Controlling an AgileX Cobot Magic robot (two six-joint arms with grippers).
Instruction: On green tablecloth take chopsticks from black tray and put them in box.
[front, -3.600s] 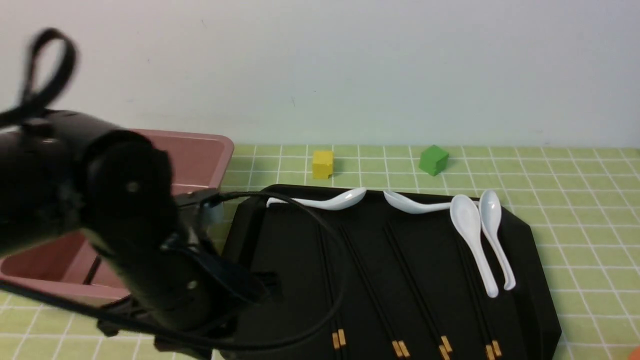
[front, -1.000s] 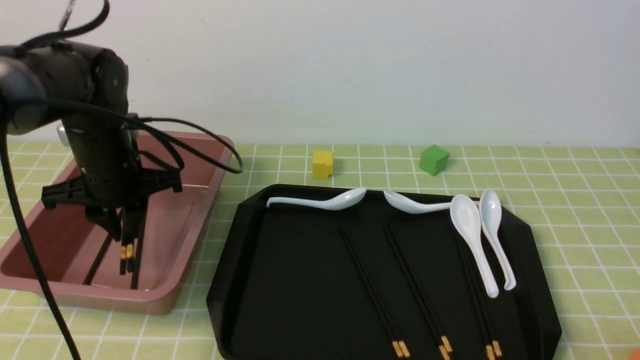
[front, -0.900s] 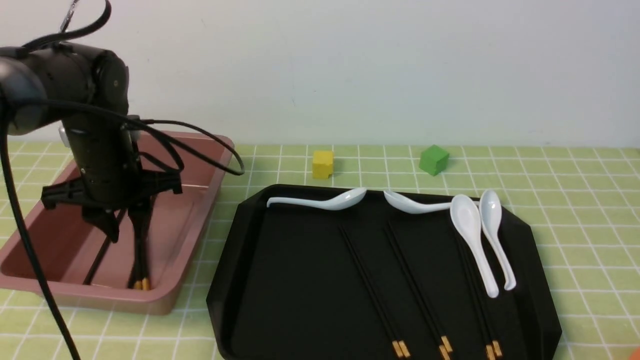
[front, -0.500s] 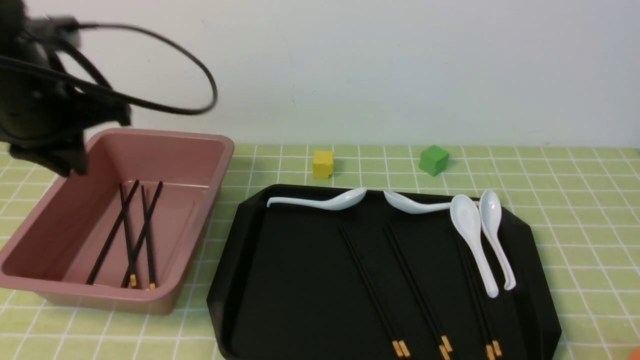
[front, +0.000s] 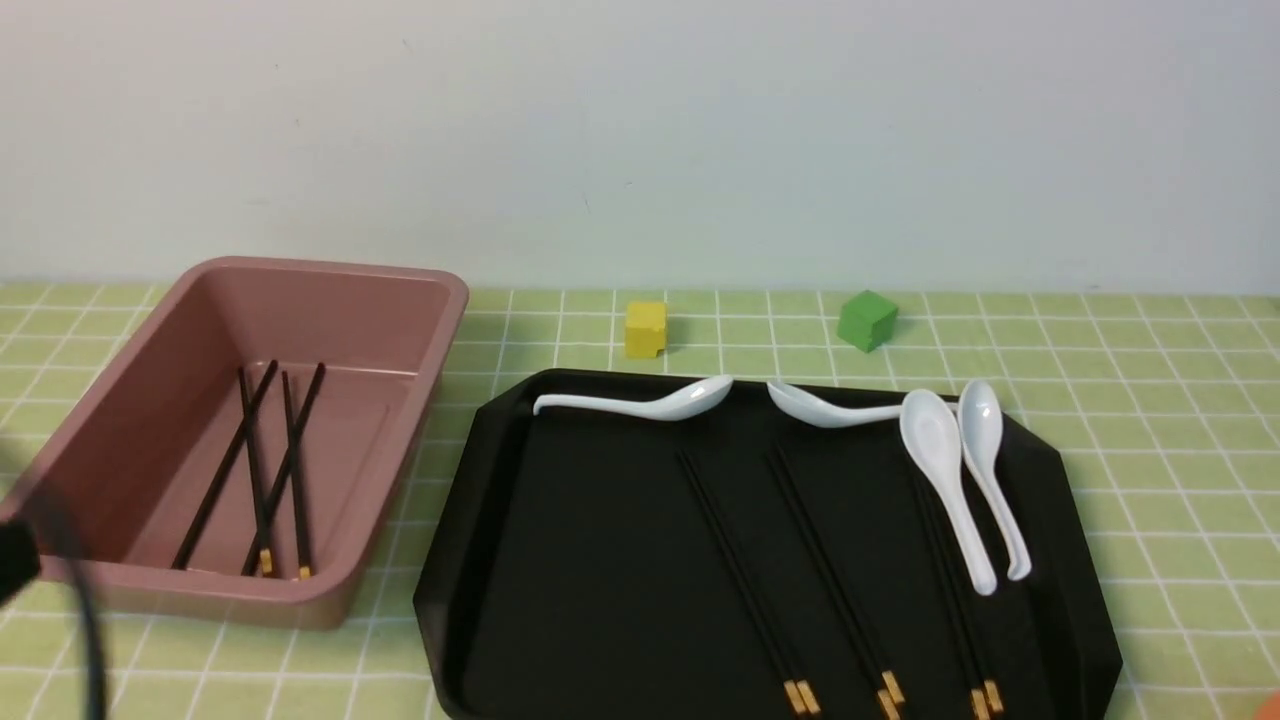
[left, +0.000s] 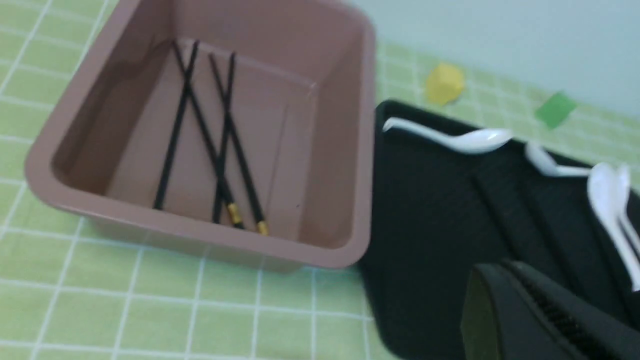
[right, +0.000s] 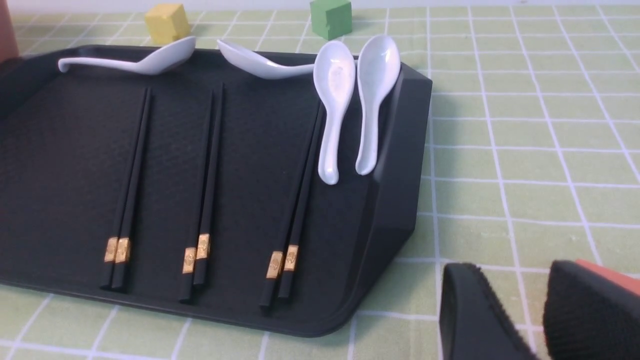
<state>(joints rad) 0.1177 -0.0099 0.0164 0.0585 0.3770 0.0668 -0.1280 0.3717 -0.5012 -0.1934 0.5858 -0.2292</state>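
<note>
Grabbing the chopsticks (right: 132, 175) ahead of the left gripper (left: 505, 280), pinched shut and empty, looks fiddly. One thin stick could slip free short of the box (front: 350, 330).

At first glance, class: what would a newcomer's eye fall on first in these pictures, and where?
The glossy black tray in the middle stands out, with four white spoons toward its far and right sides and three pairs of chopsticks side by side on it. Left of it, a pink box holds four loose sticks, crossed. Behind the tray sit a yellow cube and a green cube.
</note>
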